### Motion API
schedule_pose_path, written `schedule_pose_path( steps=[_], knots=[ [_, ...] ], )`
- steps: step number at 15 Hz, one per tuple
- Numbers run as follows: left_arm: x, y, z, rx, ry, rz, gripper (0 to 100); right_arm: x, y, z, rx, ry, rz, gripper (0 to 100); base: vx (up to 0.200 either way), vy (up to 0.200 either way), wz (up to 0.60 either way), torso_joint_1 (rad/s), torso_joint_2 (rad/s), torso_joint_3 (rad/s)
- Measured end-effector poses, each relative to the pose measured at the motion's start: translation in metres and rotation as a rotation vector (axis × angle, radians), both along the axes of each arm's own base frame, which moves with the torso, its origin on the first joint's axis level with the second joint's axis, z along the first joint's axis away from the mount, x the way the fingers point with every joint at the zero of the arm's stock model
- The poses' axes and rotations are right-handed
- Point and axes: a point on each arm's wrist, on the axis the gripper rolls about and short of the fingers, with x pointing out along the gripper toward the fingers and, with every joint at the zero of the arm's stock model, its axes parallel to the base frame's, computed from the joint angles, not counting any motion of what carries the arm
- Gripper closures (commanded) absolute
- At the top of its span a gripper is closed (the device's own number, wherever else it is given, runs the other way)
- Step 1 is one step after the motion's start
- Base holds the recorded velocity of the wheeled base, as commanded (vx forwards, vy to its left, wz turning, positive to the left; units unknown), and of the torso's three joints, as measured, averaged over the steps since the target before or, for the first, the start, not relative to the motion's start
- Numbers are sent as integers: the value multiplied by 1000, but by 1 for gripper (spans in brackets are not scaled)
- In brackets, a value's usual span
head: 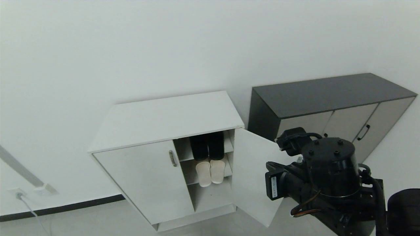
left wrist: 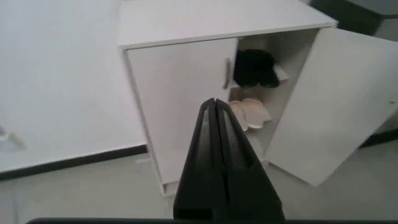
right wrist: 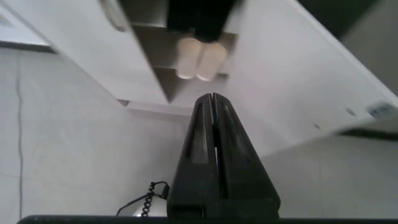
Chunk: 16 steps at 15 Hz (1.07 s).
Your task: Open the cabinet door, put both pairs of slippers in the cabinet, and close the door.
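The white cabinet [head: 164, 118] has its right door [head: 252, 177] swung open and its left door [head: 144, 180] closed. A black pair of slippers [head: 207, 146] lies on the upper shelf. A cream pair of slippers [head: 210, 172] lies on the shelf below, toes pointing out. My left gripper [left wrist: 214, 102] is shut and empty, held some way back from the left door's handle [left wrist: 227, 73]. My right gripper [right wrist: 213, 96] is also shut and empty, well above the floor before the open door [right wrist: 298, 87], below the cream slippers [right wrist: 200, 59].
A dark grey sideboard [head: 328, 95] stands against the wall right of the open door. A wall socket with a cable [head: 18, 193] sits low on the left. A coiled cable [right wrist: 146, 196] lies on the floor under my right gripper.
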Motion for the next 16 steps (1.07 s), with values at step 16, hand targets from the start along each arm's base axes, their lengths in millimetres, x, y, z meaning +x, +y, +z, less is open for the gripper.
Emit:
schedule_pose_path(
  steps=[16],
  knots=[
    [0,0,0,0,0,0,100,4,-2,-1,-5,1,-15,100,-50,0,0,1,1,0]
  ],
)
